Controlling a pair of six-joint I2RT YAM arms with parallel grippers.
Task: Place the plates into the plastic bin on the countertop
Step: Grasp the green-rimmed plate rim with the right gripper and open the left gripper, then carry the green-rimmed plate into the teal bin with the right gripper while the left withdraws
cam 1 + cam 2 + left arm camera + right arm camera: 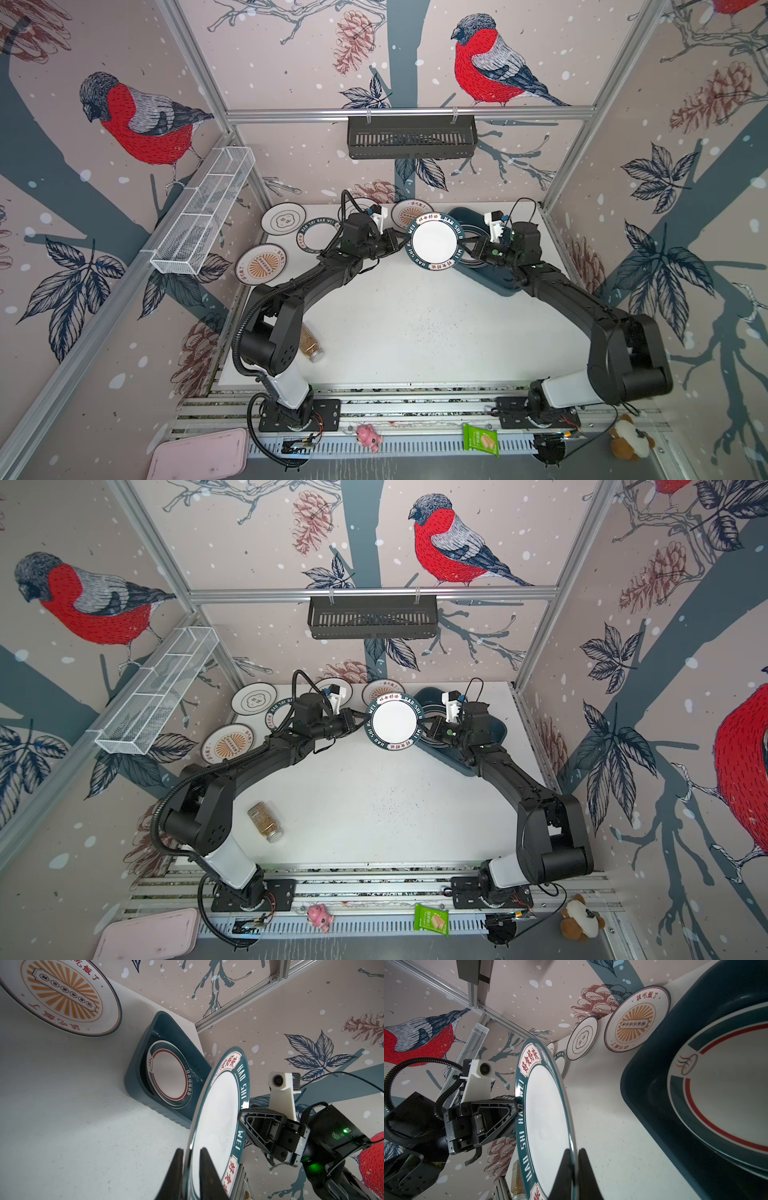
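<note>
We see the right gripper (pixel 574 1150) clamped tight on one rim of the green-lettered plate (pixel 434 241). The left gripper (pixel 191 1149) straddles the opposite rim, jaws narrowly parted. The plate hangs tilted between them above the countertop (pixel 415 324), overlapping the edge of the plastic bin (pixel 133 1084).

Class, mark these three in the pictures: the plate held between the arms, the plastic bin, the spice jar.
held plate (pixel 435 241), in a top view, its white centre.
plastic bin (pixel 135 1072), left wrist view, its outer wall.
spice jar (pixel 266 821), in a top view, middle of its body.
</note>
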